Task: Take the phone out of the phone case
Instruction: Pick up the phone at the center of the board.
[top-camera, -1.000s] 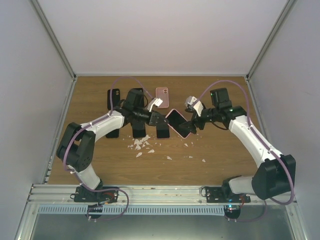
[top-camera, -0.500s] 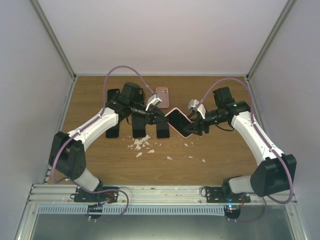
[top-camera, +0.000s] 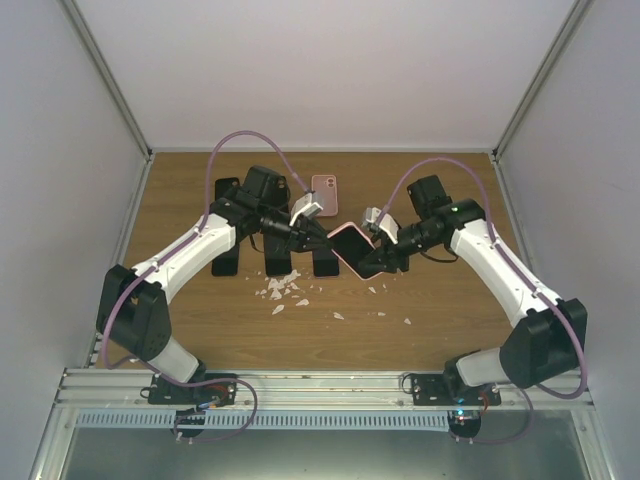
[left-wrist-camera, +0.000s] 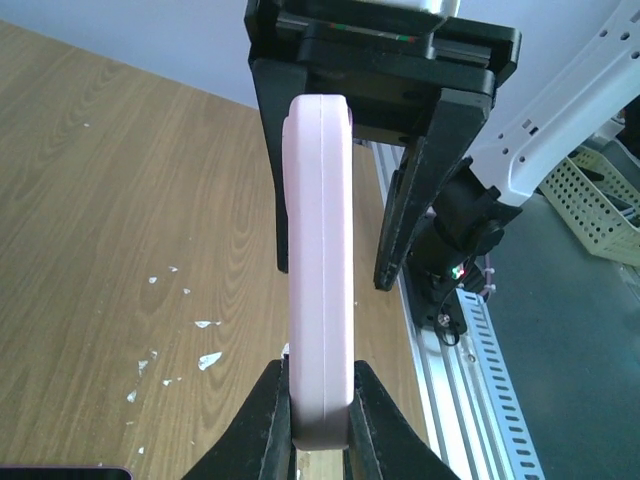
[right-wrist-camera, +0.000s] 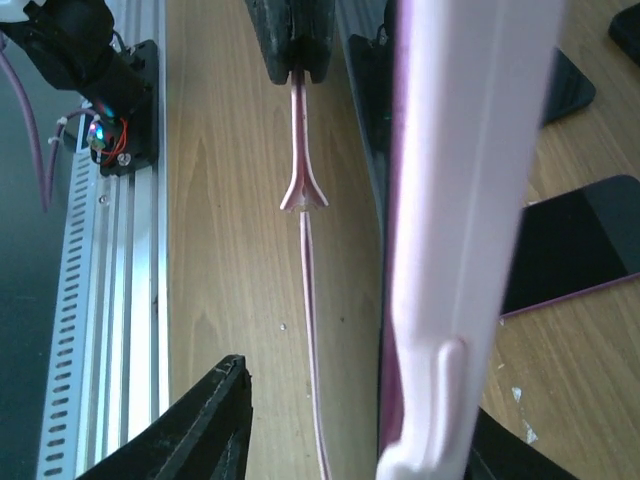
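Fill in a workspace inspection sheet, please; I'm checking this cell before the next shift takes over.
Surface: wooden table, no spills seen.
Job's things: pink case with the phone inside, held off the table.
Clutter: white flakes mid-table; black phones and a second pink case lying flat.
Grippers: left gripper shut on the case's end; right gripper open, fingers straddling the other end.
Cables: purple cables arch over both arms, off the table.
Surroundings: white walls; metal rail along the near edge.
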